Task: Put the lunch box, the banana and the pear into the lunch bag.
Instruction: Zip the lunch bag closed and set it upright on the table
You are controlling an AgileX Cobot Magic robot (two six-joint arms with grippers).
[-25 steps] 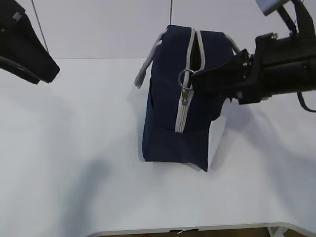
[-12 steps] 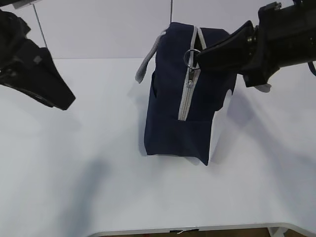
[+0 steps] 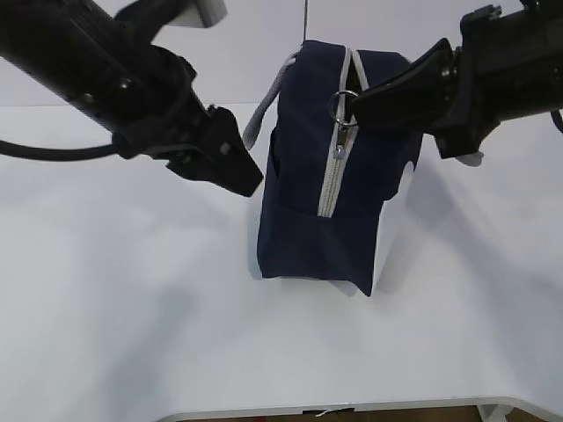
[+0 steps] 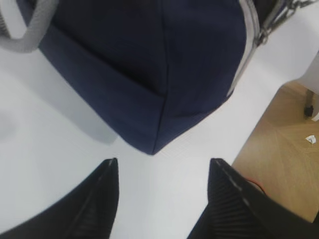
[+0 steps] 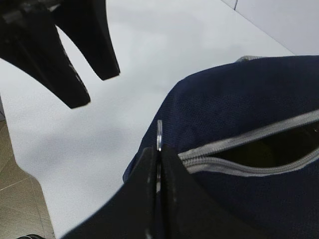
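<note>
**Left arm swings in beside the bag while the right keeps its pinch on the zipper ring**

Where the left gripper (image 3: 237, 167) sat far out at nine o'clock a moment ago, it has now come right across and its tip hangs just beside the lunch bag (image 3: 303, 176), near the grey handle (image 3: 264, 110). Its fingers (image 4: 107, 186) stand apart, wider than they did a second back, with nothing between them; from its wrist I see the bag's lower corner straight ahead at twelve o'clock and bare white worktop (image 3: 132, 308) under it.

Over at two o'clock the right gripper (image 3: 356, 101) has barely shifted in the last half second. Its fingers are pressed together on the ring pull (image 3: 341, 98), high on the grey zipper (image 3: 332, 171).

No brand, label or writing can be read anywhere on the bag.

Standing upright in the middle of the worktop, the bag shows a narrow slit of open zipper in the right wrist view; inside is dark with a faint yellowish glint, and I cannot tell what it is.
</note>
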